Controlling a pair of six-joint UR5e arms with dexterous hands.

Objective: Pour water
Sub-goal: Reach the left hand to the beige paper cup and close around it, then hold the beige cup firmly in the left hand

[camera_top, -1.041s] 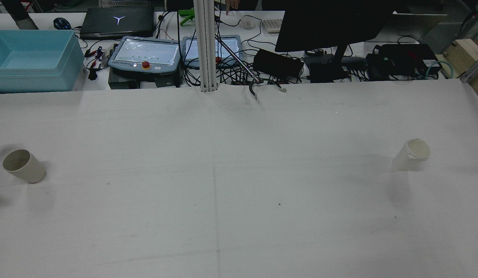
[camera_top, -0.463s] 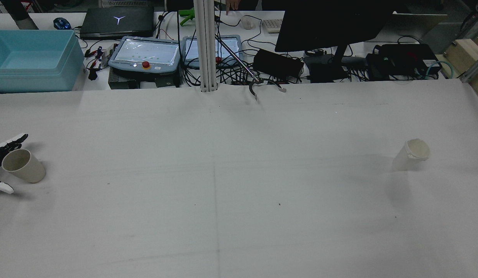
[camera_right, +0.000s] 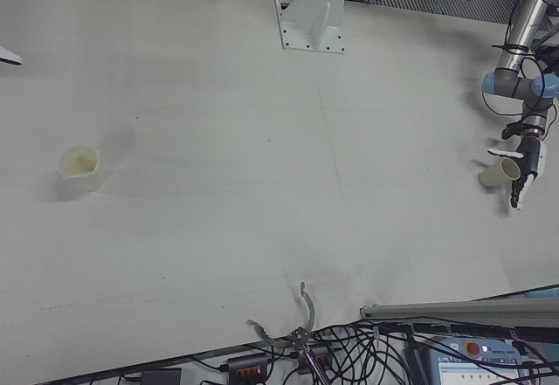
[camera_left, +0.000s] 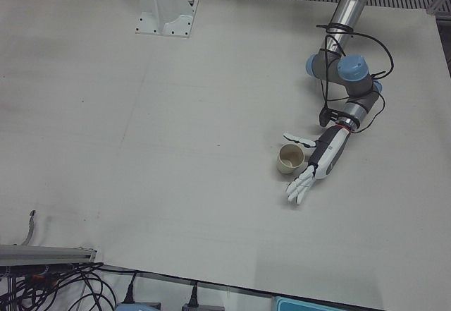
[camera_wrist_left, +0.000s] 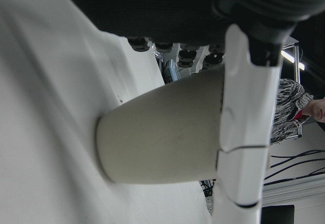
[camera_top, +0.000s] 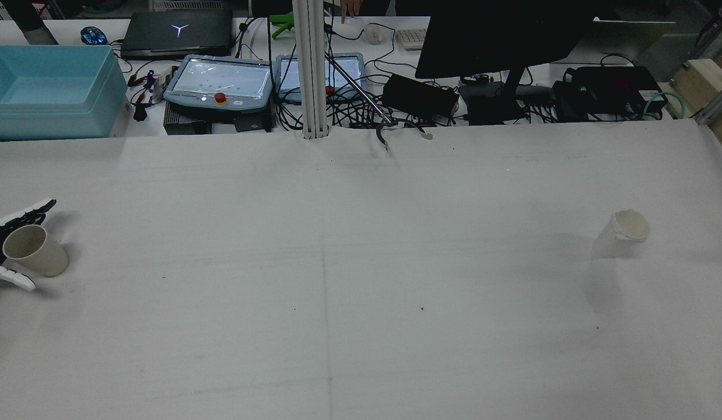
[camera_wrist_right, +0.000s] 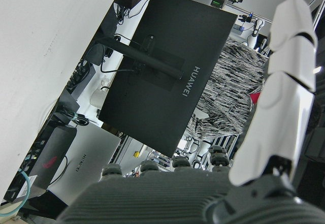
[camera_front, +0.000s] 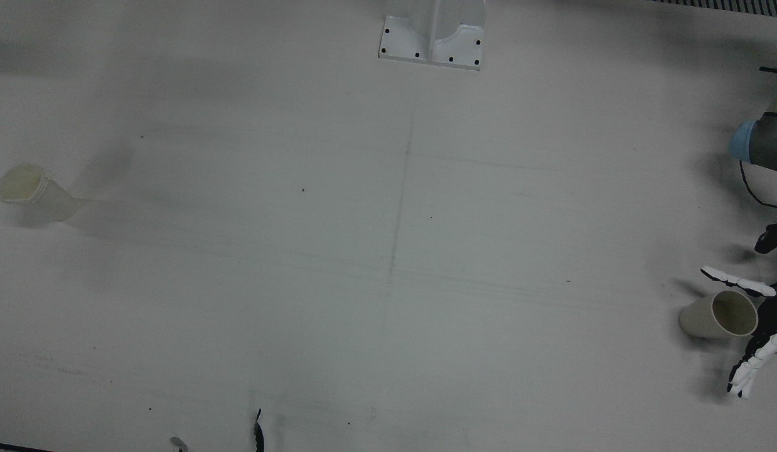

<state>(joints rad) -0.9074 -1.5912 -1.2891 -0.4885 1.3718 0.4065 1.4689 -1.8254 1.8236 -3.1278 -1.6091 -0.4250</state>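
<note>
A beige cup [camera_top: 34,251] stands at the table's far left in the rear view. It also shows in the front view [camera_front: 718,314] and the left-front view [camera_left: 290,159]. My left hand [camera_left: 320,163] is open beside it, thumb on one side and fingers [camera_front: 755,364] on the other, with the cup between them near the palm. In the left hand view the cup [camera_wrist_left: 162,132] fills the middle behind a white finger [camera_wrist_left: 244,132]. A white cup [camera_top: 620,233] stands far right, also in the right-front view [camera_right: 80,167]. My right hand [camera_wrist_right: 203,198] is open and far from it.
A white camera post [camera_top: 311,70] stands at the table's back edge. Behind it are a blue bin [camera_top: 46,87], teach pendants [camera_top: 221,81], cables and a dark monitor [camera_top: 501,35]. A white pedestal base [camera_front: 432,37] sits at the robot's side.
My left hand came in from the table's left edge and moved down around the beige cup. Both cups stayed in place.
</note>
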